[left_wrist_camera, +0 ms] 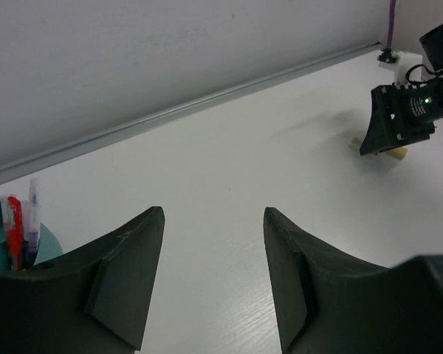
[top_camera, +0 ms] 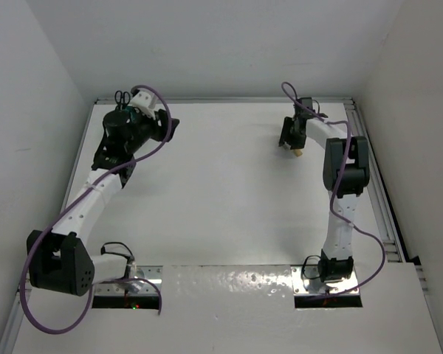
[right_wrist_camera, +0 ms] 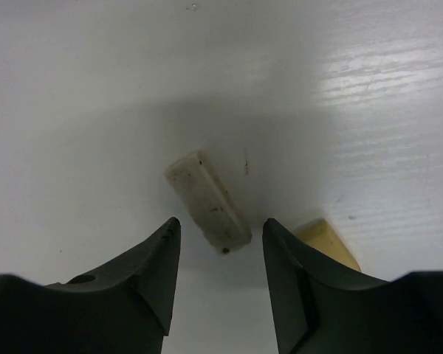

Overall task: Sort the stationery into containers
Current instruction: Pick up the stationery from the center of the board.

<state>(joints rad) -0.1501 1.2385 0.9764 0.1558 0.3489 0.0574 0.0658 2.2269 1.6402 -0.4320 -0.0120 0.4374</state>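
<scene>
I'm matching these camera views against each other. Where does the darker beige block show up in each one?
Top external: beige block at the far right of the table, just beside the right gripper.
Left wrist: upper right, peeking out under that gripper.
Right wrist: lower right, partly hidden behind the gripper.
Shared landmark: the right gripper, next to the block in all three.

OK, L arm (top_camera: 88,200): white links w/ small dark dots along them, chunky black joint housings. R arm (top_camera: 341,215): same build, white + black. A purple cable (top_camera: 31,310) loops off each one. Silver base plates (top_camera: 149,277) under both. Close up, jaws: matte charcoal, wedge-shaped, approx. mirror-image pairs. Tiny green LED (left_wrist_camera: 427,101) lit on the L arm's base.
</scene>
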